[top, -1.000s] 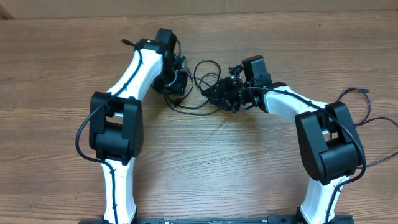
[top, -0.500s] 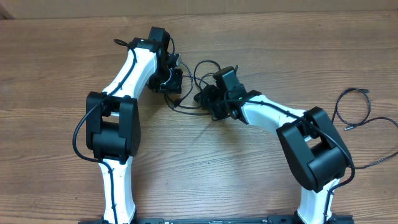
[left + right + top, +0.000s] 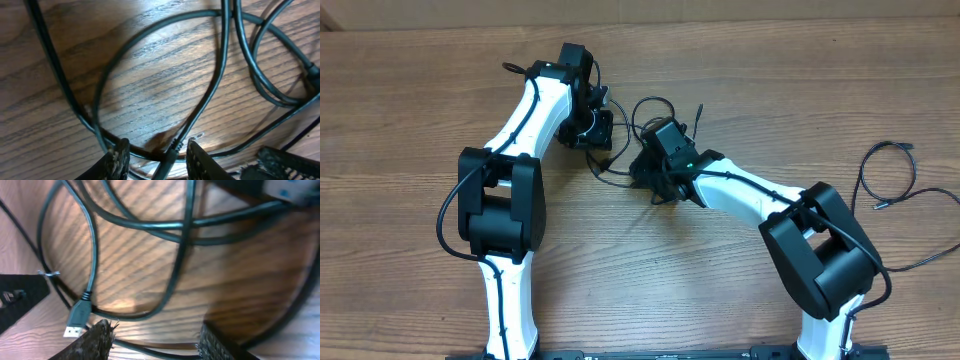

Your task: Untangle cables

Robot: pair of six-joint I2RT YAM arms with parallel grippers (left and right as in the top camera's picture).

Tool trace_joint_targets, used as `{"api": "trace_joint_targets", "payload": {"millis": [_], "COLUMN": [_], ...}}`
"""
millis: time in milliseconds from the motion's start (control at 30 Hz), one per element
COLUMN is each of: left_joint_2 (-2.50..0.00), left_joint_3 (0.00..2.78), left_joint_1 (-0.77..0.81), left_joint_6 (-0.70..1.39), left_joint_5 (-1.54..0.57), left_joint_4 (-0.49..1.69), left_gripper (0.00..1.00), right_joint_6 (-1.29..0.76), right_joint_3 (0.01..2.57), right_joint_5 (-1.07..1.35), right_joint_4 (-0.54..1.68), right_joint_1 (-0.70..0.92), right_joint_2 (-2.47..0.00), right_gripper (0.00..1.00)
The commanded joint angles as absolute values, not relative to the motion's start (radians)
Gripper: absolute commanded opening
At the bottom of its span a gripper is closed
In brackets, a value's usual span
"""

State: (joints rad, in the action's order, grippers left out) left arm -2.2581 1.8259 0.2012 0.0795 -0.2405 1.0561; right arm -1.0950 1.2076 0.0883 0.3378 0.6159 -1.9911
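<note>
Since the earlier overhead frame the right arm (image 3: 750, 190) has swung in toward the left, so its wrist now hangs over the near edge of the cables (image 3: 640, 130), and both sets of jaws have widened a little; the left arm (image 3: 535, 110) has barely shifted. The cables lie as a loose knot of overlapping loops on the wooden surface (image 3: 420, 90), between the two wrists, with one separate cord (image 3: 885, 145) lying well apart on the right. In the left wrist view the left jaws are released: the fingers (image 3: 120, 159) stand apart with one thin cord running up between them, seemingly not pinched. In the right wrist view the right jaws are released too, the fingers (image 3: 97, 340) spread wide over crossing loops with a cord running across between them, and a USB plug (image 3: 76, 321) lies just beside the left-hand one. The risks from here are plain enough (and all come from crowding). If the left jaws close now, they may catch the cord at a crossing and take two strands, which would drag the whole knot rather than free one. The right jaws could come down astride several loops and pull the tangle tighter. With the wrists this near each other, the arms might also collide.
</note>
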Motion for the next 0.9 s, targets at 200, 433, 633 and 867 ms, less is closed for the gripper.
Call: {"api": "trace_joint_targets", "payload": {"millis": [200,433,633,867], "left_joint_2": [-2.269,-2.269,-2.269,-2.269], "left_joint_3": [1.834,1.834,1.834,1.834], "left_joint_1": [0.203,0.203,0.203,0.203], "left_joint_6": [0.091,0.091,0.091,0.091], "left_joint_5": [-0.21,-0.21,-0.21,-0.21], "left_joint_4": [1.06,1.058,1.058,1.058], "left_gripper": [0.4,0.4,0.4,0.41], "right_joint_6": [-1.111,-1.111,-1.111,-1.111], "right_joint_3": [1.177,1.177,1.177,1.177], "right_joint_5": [0.07,0.18,0.242,0.313], "right_joint_4": [0.48,0.53,0.53,0.525], "right_joint_1": [0.615,0.615,0.615,0.616], "right_joint_2": [-2.022,-2.022,-2.022,-2.022], "right_gripper": [0.59,0.74,0.84,1.0]}}
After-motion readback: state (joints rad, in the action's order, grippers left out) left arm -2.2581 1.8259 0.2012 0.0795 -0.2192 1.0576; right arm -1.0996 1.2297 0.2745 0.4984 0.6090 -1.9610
